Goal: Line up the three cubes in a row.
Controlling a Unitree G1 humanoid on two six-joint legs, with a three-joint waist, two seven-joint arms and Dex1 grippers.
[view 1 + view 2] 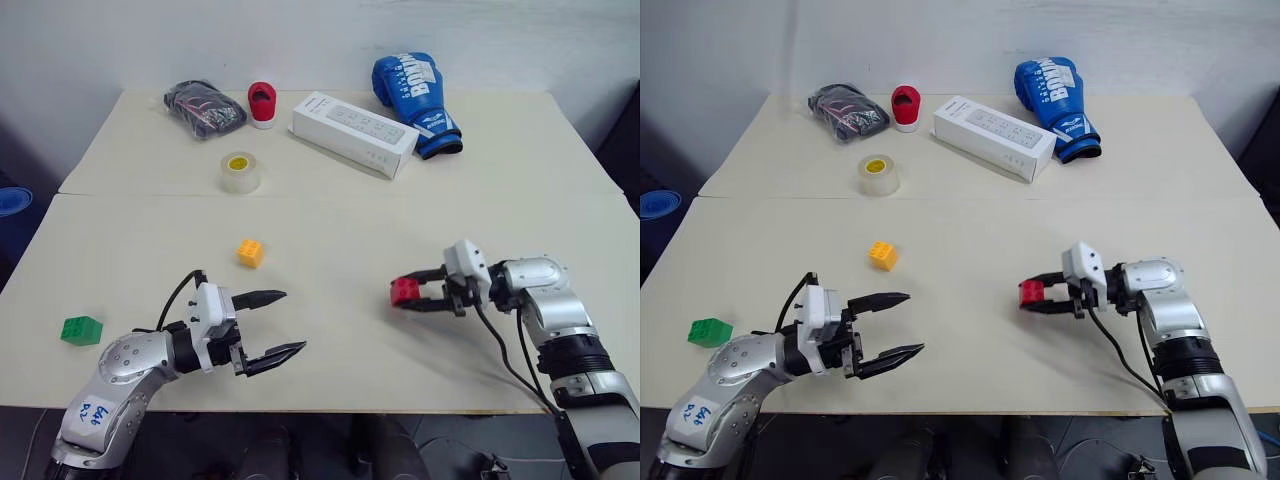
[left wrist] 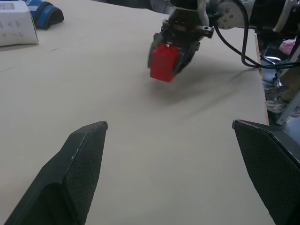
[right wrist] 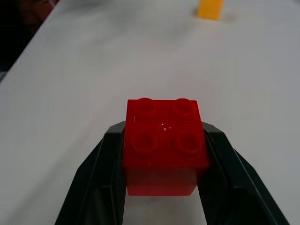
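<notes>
Red cube: a small red studded plastic brick (image 3: 162,145), studs up, clamped between the two black fingers of the right gripper (image 1: 412,293), over the right half of the tabletop (image 1: 330,215) toward its front edge; whether it touches the surface I cannot tell.
Orange-yellow cube: a small orange-yellow studded plastic brick (image 1: 250,253), left of centre, standing free on the tabletop.
Green cube: a small green studded plastic brick (image 1: 81,330), near the front left corner, well apart from the other two.
Left gripper: (image 1: 278,322) jaws wide and holding nothing, above the front edge, between the green brick and the red one.
Back of the tabletop: clear tape roll with yellow core (image 1: 240,172), red-and-white cylinder (image 1: 262,104), black bundle (image 1: 204,108), long white box (image 1: 354,133), blue boxing glove (image 1: 415,101).
</notes>
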